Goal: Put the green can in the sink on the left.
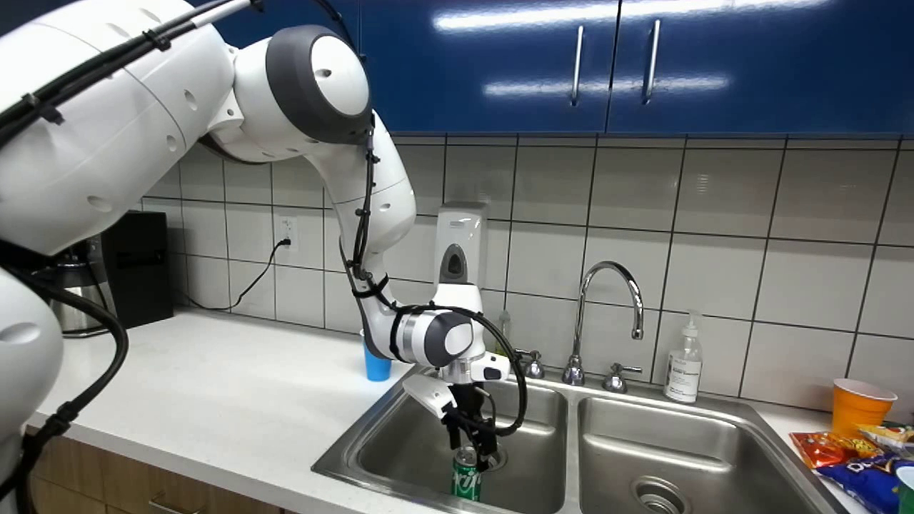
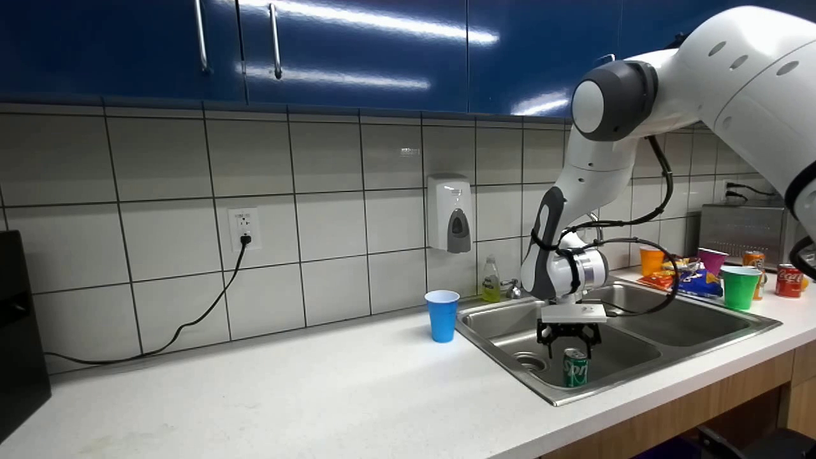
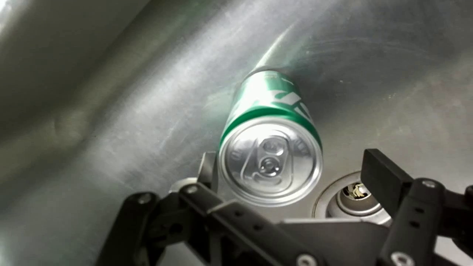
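Note:
The green can (image 1: 466,481) stands upright on the floor of the left sink basin (image 1: 407,442), beside the drain. It also shows in an exterior view (image 2: 575,370) and in the wrist view (image 3: 271,159), where its silver lid faces the camera. My gripper (image 1: 468,450) points down over the can; it also shows in an exterior view (image 2: 570,352). In the wrist view the gripper's fingers (image 3: 292,170) are wide apart. The left finger is close beside the can's lid; I cannot tell if it touches. The right finger is clear of the can, over the drain (image 3: 354,199).
A divider (image 1: 573,442) separates the right basin (image 1: 643,428). The faucet (image 1: 580,321) rises behind. A blue cup (image 2: 442,315) stands on the counter (image 2: 287,389) beside the sink. Snack bags (image 2: 698,282), a green cup (image 2: 739,287) and cans are at the far side.

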{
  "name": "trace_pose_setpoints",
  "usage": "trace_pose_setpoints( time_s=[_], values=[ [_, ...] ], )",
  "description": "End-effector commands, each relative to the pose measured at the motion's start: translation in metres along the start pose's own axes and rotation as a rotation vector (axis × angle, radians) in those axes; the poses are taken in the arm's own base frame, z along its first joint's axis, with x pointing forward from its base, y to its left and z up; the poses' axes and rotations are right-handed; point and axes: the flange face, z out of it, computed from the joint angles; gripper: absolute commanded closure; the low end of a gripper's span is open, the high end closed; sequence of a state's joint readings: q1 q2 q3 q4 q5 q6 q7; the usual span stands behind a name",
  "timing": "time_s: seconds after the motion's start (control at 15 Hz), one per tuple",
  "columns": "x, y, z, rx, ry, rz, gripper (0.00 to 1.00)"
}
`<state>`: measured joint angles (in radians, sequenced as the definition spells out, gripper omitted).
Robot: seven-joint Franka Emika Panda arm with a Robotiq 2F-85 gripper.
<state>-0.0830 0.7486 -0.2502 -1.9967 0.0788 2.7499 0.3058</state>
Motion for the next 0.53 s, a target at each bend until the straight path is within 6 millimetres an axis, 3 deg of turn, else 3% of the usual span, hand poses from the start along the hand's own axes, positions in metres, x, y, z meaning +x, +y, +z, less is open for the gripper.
trace_pose_setpoints(
  time_s=[0.0,0.47],
  values=[
    [-0.009,0.004,-0.021,0.002,-0.01,-0.01,0.0],
    [-0.019,0.016,-0.038,0.001,-0.018,-0.006,0.0]
  ],
)
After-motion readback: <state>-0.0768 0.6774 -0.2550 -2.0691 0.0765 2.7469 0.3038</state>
